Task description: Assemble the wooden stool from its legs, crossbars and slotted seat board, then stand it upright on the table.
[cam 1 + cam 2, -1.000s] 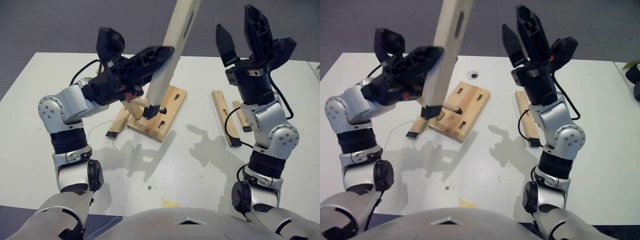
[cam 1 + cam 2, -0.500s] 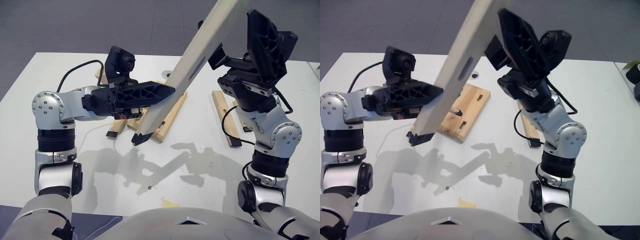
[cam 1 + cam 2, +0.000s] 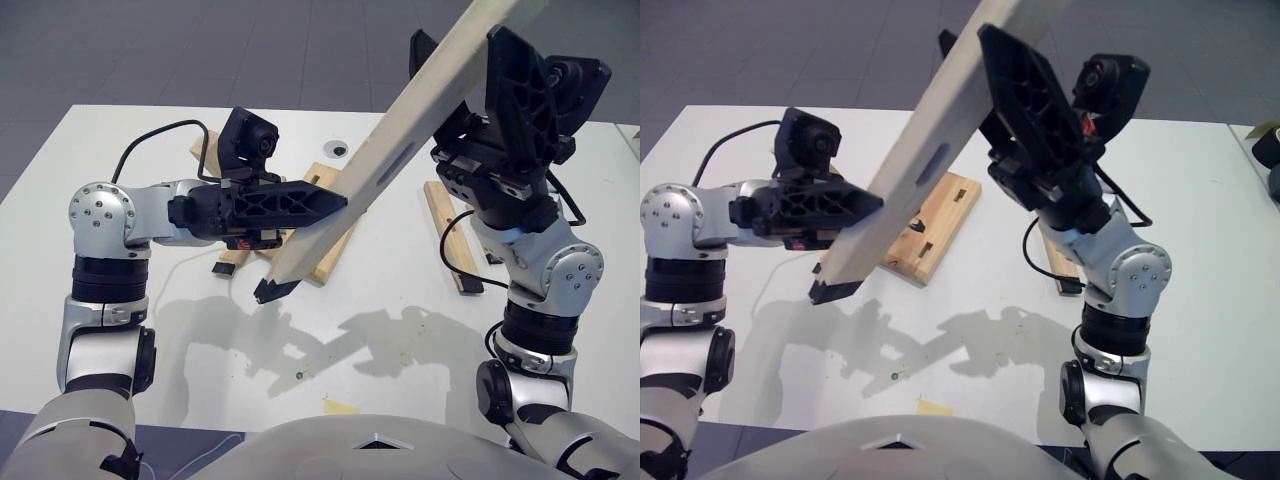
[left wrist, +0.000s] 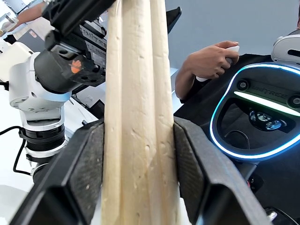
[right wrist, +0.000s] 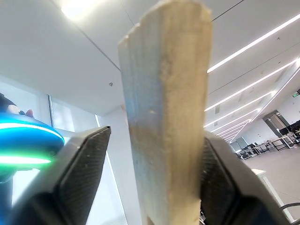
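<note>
A long wooden leg (image 3: 400,140) with a slot and a black foot cap hangs slanted over the table, foot end low, top end toward the upper right. My left gripper (image 3: 335,200) is shut on its lower part, with its fingers (image 4: 89,178) pressed on both sides. My right gripper (image 3: 458,45) straddles the leg's upper end (image 5: 164,108), open; one finger (image 5: 220,183) lies against the wood and a gap shows at the other. The slotted seat board (image 3: 945,225) lies flat on the table under the leg.
Another leg (image 3: 440,210) lies on the table at the right, partly behind my right arm. A black-capped piece (image 3: 225,262) lies left of the seat board. There is a round hole (image 3: 340,150) in the tabletop behind, and open table in front.
The leg has swung from nearly upright to a strong lean to the right. My left gripper turned and lowered with it. My right gripper tipped over and came around the leg's upper end.
</note>
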